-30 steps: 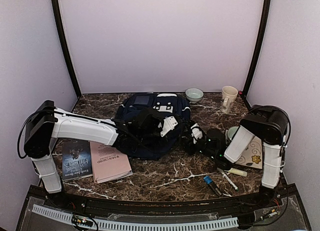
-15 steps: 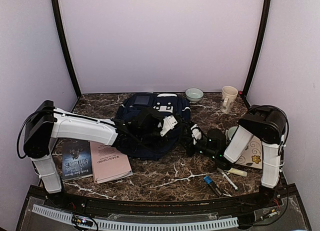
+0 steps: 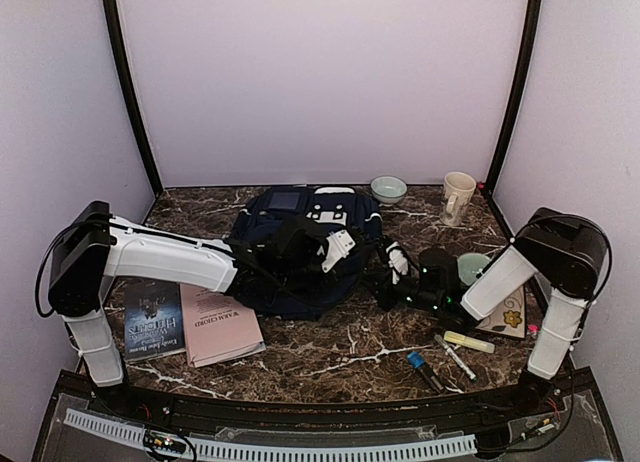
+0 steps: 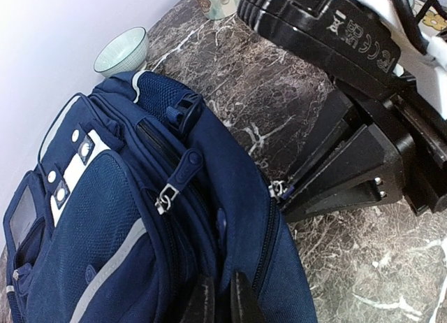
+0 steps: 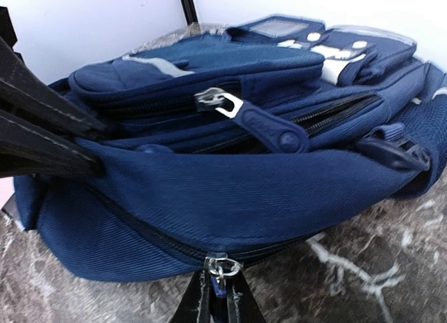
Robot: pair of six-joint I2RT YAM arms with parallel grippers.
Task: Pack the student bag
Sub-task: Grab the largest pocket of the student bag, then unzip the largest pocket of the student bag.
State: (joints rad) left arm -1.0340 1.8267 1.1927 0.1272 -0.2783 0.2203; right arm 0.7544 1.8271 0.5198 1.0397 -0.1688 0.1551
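— Top external view: where's the student bag?
— Lying mid-tabletop, toward the back wall.
— Left pincer?
— Closed, pinching a fold of the bag's fabric.
— Right pincer?
— Closed on a zipper pull at the bag's side.
— Nearby?
— Pink book, front-left.

"HEIGHTS" on the dark book

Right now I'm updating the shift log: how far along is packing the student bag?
Done: nothing looks packed; two books and the pens lie on the table. In hand: the left claw pinches fabric of the student bag while the right claw is shut on a zipper pull at its side. Left: unzip, then load everything.
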